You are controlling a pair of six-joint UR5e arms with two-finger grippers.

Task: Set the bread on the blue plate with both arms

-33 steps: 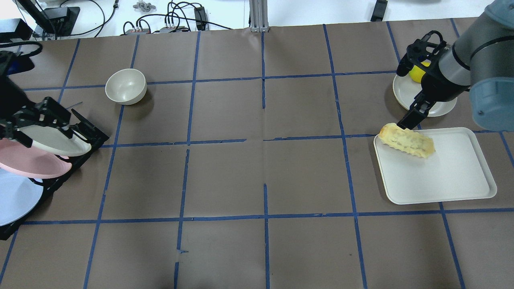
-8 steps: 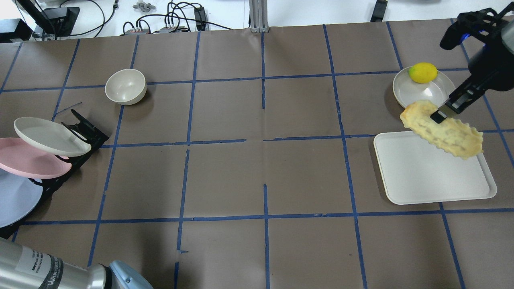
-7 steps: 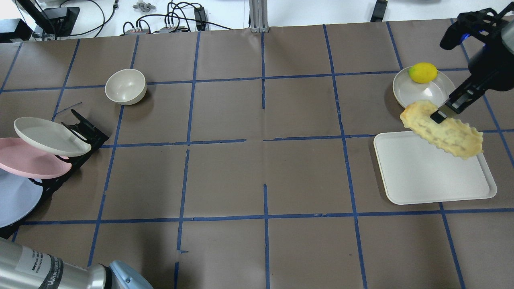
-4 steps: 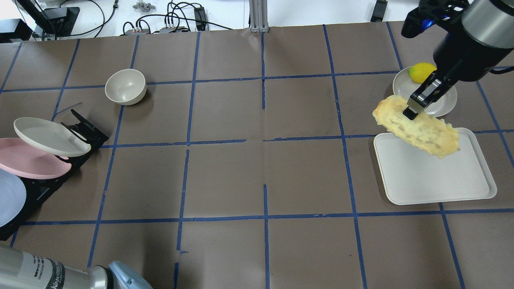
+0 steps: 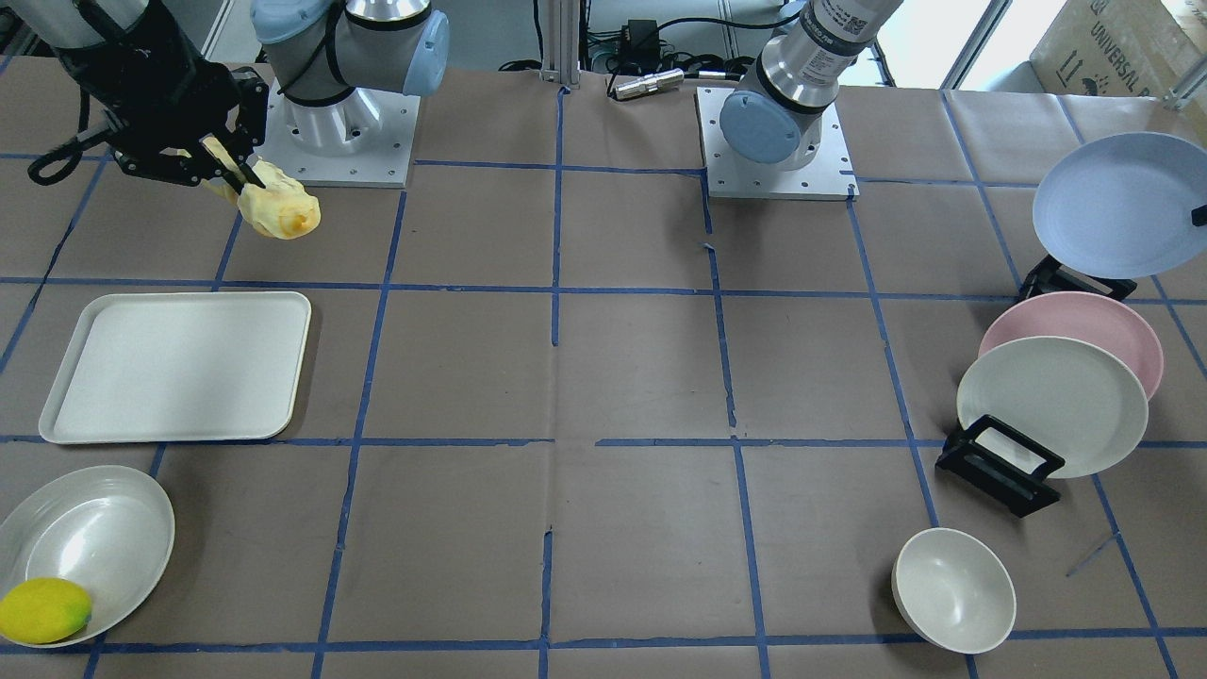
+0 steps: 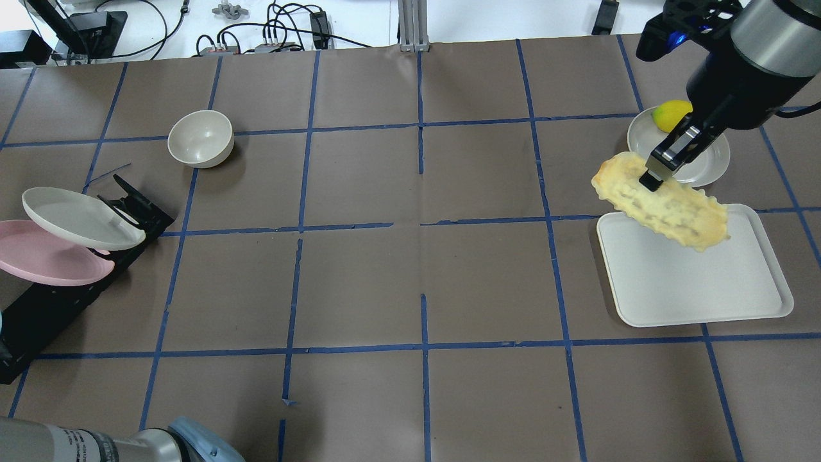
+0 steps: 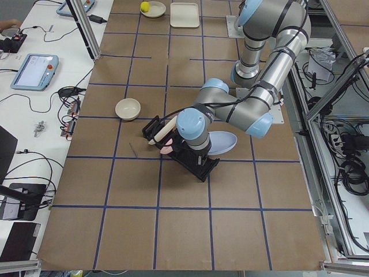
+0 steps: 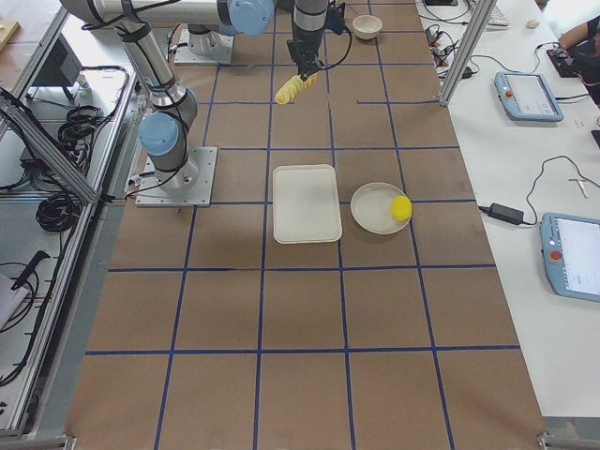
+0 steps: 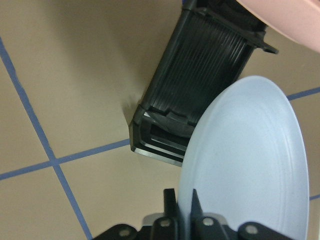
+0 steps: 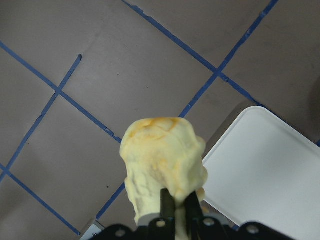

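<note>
Nearest to where I stood, a cream bowl (image 5: 952,589) sat by itself on the brown, blue-taped table (image 5: 641,377). At the other end a shallow white dish (image 5: 94,528) held a lemon (image 5: 42,610) against its rim. Just past the dish lay a white tray (image 5: 179,363) with nothing on it.

Across from the tray, past the bowl, a black dish rack (image 5: 1000,462) carried two plates leaning on edge: a cream plate (image 5: 1051,405) in front and a pink plate (image 5: 1037,316) close behind it.

Farther back, the blue plate (image 5: 1117,203) hung tilted over the rack's robot-side end. The left gripper (image 9: 181,205) was clenched on its rim, one black finger on each face, as the wrist view showed. From that view the plate overlapped the rack's end, and I could not tell whether the two touched.

At the far right-arm side the bread (image 6: 660,208) was up in the air. It was not on the tray, though it hung close to the tray's corner, and it touched nothing but the fingers. The right gripper (image 10: 177,205) was squeezed shut on its crimped edge — in the wrist view the browner end (image 10: 155,125) pointed away from the gripper, down toward the table. The blue plate and the bread were well apart, at opposite ends of the table.

Behind them both arms rose from grey base plates (image 5: 773,141) bolted to the table's far edge.
</note>
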